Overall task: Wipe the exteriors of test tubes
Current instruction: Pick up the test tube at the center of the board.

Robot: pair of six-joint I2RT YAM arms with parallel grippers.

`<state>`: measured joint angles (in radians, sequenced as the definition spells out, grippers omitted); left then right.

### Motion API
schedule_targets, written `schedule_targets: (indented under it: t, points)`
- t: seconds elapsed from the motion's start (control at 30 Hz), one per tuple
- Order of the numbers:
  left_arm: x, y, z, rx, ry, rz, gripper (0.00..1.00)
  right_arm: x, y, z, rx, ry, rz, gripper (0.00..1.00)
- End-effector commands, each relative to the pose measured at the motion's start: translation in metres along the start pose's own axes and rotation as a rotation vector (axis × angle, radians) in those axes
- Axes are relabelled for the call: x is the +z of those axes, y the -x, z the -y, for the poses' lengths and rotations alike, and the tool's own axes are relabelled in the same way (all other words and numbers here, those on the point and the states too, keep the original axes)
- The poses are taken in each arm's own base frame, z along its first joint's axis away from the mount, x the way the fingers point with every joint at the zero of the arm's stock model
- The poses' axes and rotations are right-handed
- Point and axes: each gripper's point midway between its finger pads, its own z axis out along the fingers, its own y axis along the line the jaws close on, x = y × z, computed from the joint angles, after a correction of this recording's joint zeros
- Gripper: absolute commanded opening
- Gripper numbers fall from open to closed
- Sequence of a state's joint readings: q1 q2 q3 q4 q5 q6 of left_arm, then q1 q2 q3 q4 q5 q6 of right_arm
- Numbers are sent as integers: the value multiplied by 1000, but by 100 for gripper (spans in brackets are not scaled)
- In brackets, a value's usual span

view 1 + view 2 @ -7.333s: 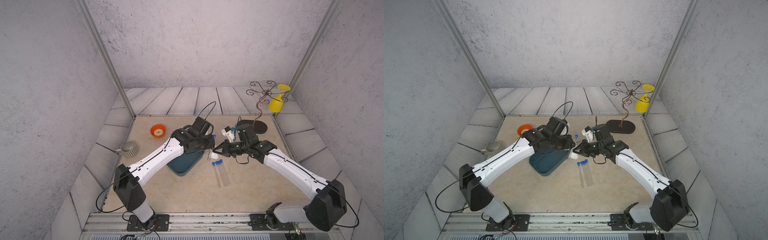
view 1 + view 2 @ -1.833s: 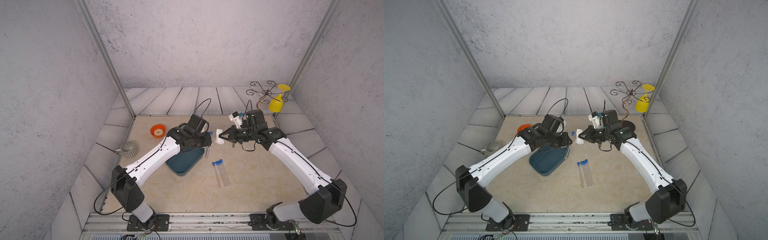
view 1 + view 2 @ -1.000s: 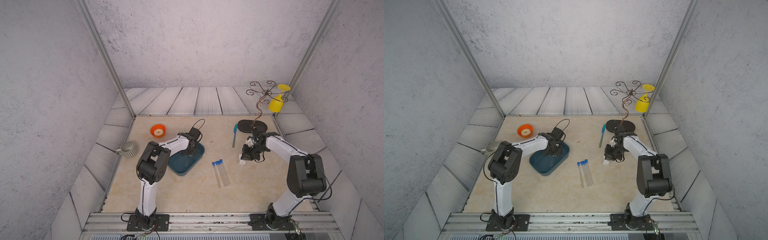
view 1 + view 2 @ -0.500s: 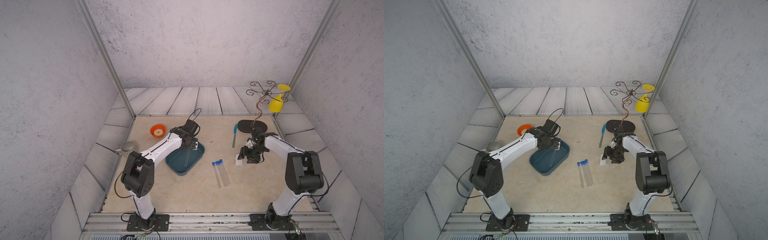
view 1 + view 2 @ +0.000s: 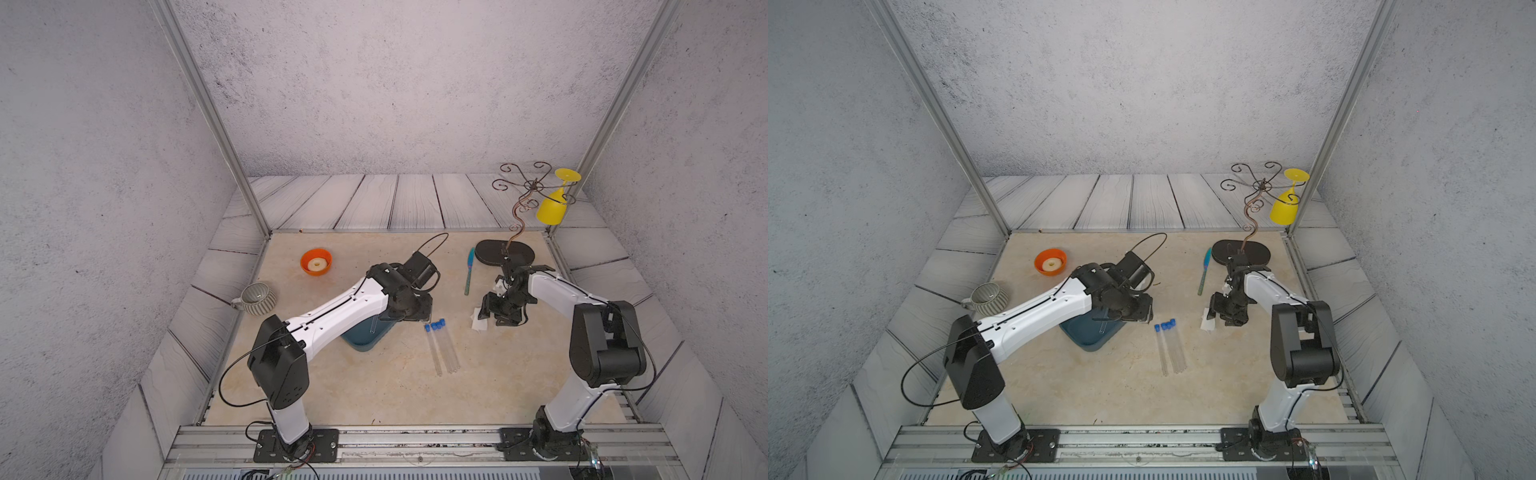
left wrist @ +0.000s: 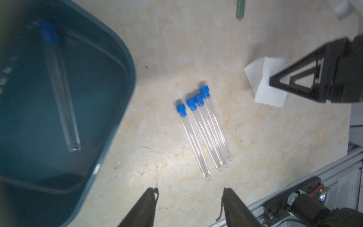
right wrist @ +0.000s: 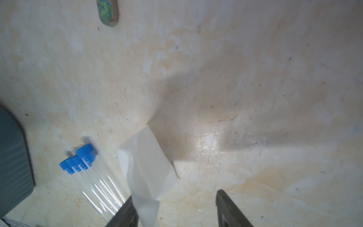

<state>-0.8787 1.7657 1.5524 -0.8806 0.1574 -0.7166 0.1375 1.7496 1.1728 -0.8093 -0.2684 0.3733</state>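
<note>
our left gripper (image 6: 190, 191) hangs with its jaws apart and nothing between them. the four test tubes (image 6: 204, 133) lie on the table just ahead of its fingertips, side by side, three close together and one a little apart, with their blue caps pointing away from it. a fifth tube (image 6: 60, 94) lies off to one side of that gripper, inside the teal tray (image 6: 128, 78). our right gripper (image 7: 174, 194) also stands with jaws apart. the white wipe (image 7: 145, 157) lies crumpled on the table against one of its fingers, not pinched between the two. the tube bundle sits on the outer side of that same finger.

here are the risks as we judge them. the tubes are round and mostly packed together, so if we close the left jaws on one, a finger can nudge its neighbours and set them rolling, or catch two at once. the clear walls look slick, so a light pinch may let a tube slip or swing. if the wipe clings to that right finger, a lift could drag it off or drop it onto the tubes. a grab at its edge may leave too little of it to wrap a tube. the two grippers sit near each other, so reaching for the bundle from both sides could make them collide. the knife (image 7: 108, 11), well ahead of the right gripper, looks out of the way.
</note>
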Motion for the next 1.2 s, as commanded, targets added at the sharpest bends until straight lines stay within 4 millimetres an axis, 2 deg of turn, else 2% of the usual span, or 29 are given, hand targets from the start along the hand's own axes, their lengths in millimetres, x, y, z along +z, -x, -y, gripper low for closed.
schedule_targets:
  t: [0.0,0.23,0.37,0.5,0.67,0.9,1.03,1.17]
  points:
    - [25,-20,13,-57,-60,-106,57,13,2,-3,-42,-66,-16,59]
    - [66,-32,13,-93,-45,-197,55,32,3,2,-45,-113,-24,47]
    - [84,-22,4,-94,10,-194,52,35,3,3,-49,-119,-24,41]
    - [100,-8,-11,-107,66,-191,45,37,0,0,-74,-131,-27,37]
    - [118,-6,-25,-89,126,-203,43,41,-7,-3,-106,-146,-38,36]
    - [129,1,-28,-77,140,-204,42,43,-13,-2,-99,-132,-44,36]
    - [132,3,-32,-57,168,-210,32,43,-14,-4,-104,-124,-44,36]
    - [134,3,-35,-46,189,-224,28,39,-14,-9,-134,-118,-38,36]
